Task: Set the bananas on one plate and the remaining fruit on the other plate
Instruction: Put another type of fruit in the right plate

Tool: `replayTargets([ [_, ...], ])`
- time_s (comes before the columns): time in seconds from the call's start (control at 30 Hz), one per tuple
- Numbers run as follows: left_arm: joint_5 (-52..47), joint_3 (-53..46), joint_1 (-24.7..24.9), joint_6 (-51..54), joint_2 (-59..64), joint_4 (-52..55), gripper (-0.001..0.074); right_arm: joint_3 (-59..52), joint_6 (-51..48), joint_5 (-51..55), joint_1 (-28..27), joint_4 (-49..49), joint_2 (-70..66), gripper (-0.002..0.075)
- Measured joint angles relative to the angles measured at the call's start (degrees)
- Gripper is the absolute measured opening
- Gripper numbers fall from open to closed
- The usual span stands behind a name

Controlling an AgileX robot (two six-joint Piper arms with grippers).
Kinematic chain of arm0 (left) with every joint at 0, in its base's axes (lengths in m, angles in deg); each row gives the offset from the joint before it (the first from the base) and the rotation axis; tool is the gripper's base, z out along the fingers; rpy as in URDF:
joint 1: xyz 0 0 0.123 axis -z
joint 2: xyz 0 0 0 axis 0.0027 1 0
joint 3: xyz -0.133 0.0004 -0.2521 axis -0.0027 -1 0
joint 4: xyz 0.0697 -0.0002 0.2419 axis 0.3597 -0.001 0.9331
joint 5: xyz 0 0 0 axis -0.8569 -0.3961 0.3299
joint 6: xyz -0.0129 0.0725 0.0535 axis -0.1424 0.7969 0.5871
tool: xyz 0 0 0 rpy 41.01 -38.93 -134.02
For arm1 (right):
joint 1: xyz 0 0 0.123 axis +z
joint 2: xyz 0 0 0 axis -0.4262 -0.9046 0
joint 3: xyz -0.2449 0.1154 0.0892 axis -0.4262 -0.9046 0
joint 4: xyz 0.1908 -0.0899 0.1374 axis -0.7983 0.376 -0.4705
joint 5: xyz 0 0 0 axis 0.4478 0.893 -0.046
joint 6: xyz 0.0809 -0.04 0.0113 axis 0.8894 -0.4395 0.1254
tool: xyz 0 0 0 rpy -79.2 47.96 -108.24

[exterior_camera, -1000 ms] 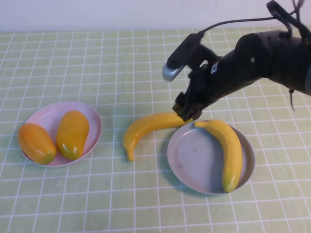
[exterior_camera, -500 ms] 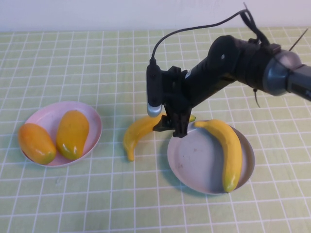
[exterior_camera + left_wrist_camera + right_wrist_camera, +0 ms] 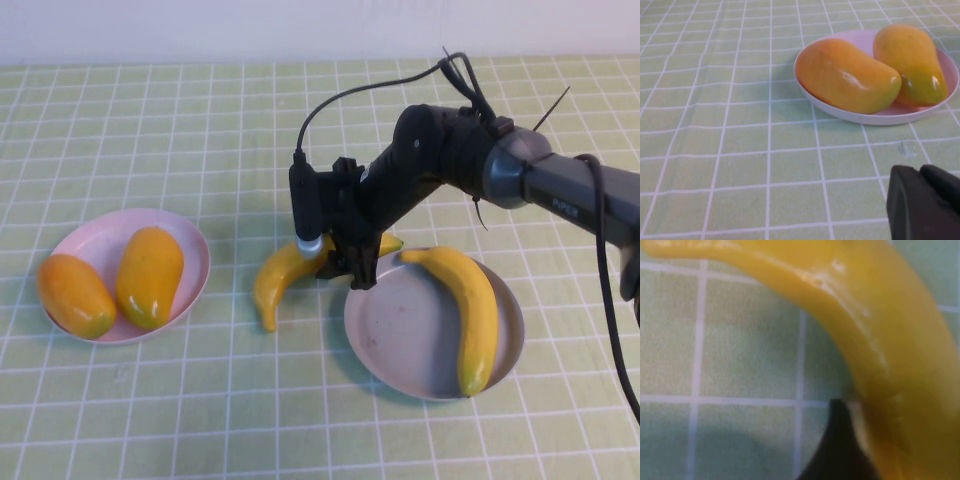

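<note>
One banana [image 3: 275, 280] lies on the green checked cloth just left of the grey-blue plate [image 3: 400, 340]; the second banana [image 3: 475, 310] rests across that plate's right side. My right gripper [image 3: 345, 262] is down over the cloth banana's middle, open, its jaws either side of it. In the right wrist view one dark fingertip [image 3: 837, 450] stands right beside the banana [image 3: 880, 330]. Two mango-like fruits [image 3: 75, 295] [image 3: 150, 275] sit on the pink plate [image 3: 100, 240]. My left gripper [image 3: 925, 205] is shut and empty, low over the cloth near the pink plate [image 3: 880, 117].
A black cable [image 3: 370, 80] loops above the right arm [image 3: 520, 170], which reaches in from the right edge. Bare cloth lies along the front of the table.
The right arm has swung left and lowered, turning its gripper down over the middle of the banana on the cloth. Fruits and plates have not moved.
</note>
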Motion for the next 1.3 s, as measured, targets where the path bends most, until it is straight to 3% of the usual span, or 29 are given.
replayTargets([
  [0.13, 0.0, 0.0, 0.0, 0.0, 0.0, 0.0, 0.0004, 0.5, 0.0, 0.9, 0.0, 0.2, -0.6, 0.0414],
  [0.27, 0.0, 0.0, 0.0, 0.0, 0.0, 0.0, 0.0004, 0.6, 0.0, 1.1, 0.0, 0.2, -0.7, 0.0311],
  [0.5, 0.0, 0.0, 0.0, 0.0, 0.0, 0.0, 0.0004, 3.0, 5.2, 1.1, 0.0, -0.1, 0.7, 0.0311],
  [0.63, 0.0, 0.0, 0.0, 0.0, 0.0, 0.0, 0.0004, 3.8, 21.0, 0.3, 0.0, 0.4, 6.1, 0.0311],
  [0.93, 0.0, 0.0, 0.0, 0.0, 0.0, 0.0, 0.0004, -2.0, 87.4, 9.4, 1.9, 18.0, 20.0, 0.0311],
  [1.07, 0.0, 0.0, 0.0, 0.0, 0.0, 0.0, 0.0004, -11.8, 100.6, 10.4, 2.7, 21.4, 25.4, 0.0311],
  [1.3, 0.0, 0.0, 0.0, 0.0, 0.0, 0.0, 0.0004, -30.5, 111.4, 5.3, 3.1, 22.4, 31.6, 0.0311],
])
